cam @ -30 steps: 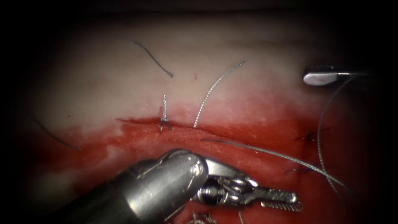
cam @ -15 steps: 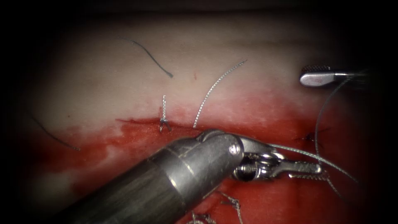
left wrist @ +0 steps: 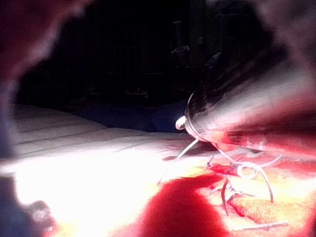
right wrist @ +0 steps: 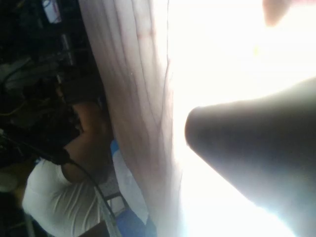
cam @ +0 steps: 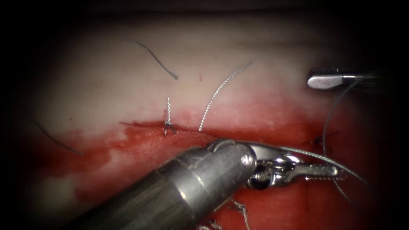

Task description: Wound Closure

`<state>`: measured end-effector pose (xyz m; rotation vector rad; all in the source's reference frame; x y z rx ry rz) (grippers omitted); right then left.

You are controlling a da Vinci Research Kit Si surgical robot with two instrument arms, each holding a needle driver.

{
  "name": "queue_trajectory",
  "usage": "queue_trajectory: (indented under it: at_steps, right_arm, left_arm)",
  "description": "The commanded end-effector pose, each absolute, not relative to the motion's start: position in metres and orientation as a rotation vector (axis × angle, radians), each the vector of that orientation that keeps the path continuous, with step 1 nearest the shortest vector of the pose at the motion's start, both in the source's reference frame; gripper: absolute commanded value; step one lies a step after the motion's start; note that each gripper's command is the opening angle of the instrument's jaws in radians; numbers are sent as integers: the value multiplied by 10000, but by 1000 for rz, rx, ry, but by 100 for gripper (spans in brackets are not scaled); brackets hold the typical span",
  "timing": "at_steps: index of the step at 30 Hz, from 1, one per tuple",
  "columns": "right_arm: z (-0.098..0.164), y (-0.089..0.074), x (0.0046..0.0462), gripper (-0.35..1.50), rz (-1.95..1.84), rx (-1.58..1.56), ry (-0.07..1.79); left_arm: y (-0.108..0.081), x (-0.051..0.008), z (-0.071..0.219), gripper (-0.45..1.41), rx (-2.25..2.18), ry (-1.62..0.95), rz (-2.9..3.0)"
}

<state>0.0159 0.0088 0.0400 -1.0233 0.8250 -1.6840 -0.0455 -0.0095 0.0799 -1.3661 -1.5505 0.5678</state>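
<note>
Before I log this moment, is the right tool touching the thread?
Touching: in the endoscope view the thread runs straight into the right tool.

Surroundings dark beyond bench edge; pale creased drape (right wrist: 143, 98) under strong overhead glare; blue cloth (left wrist: 133, 118) behind; dim cluttered equipment (right wrist: 34, 74) and black cable (right wrist: 94, 192) in shadow.

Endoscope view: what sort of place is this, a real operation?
Probably a bench practice setup, not an operation: a slab of tissue with a stitched cut, loose cut ends of thread, and the left tool working over red fluid.
</note>
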Motion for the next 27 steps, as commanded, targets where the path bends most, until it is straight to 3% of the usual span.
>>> queue_trajectory:
  at_steps: [1, 11, 15, 16, 27]
  right_arm:
    - [391, 100, 167, 118, -1677, -1033, 831]
    - [391, 97, 172, 118, -1679, -1036, 839]
    - [390, 96, 173, 118, -1680, -1037, 841]
    - [390, 96, 173, 118, -1679, -1037, 841]
    - [389, 94, 175, 120, -1681, -1038, 855]
  left_arm:
    - [-81, -455, 791, 27, -1374, -1527, 553]
    - [-69, -431, 804, 63, -1307, -1356, 378]
    - [-70, -431, 807, -30, -1313, -1366, 434]
    - [-71, -431, 807, -45, -1311, -1370, 441]
    - [-79, -418, 817, -45, -1041, -1531, 363]
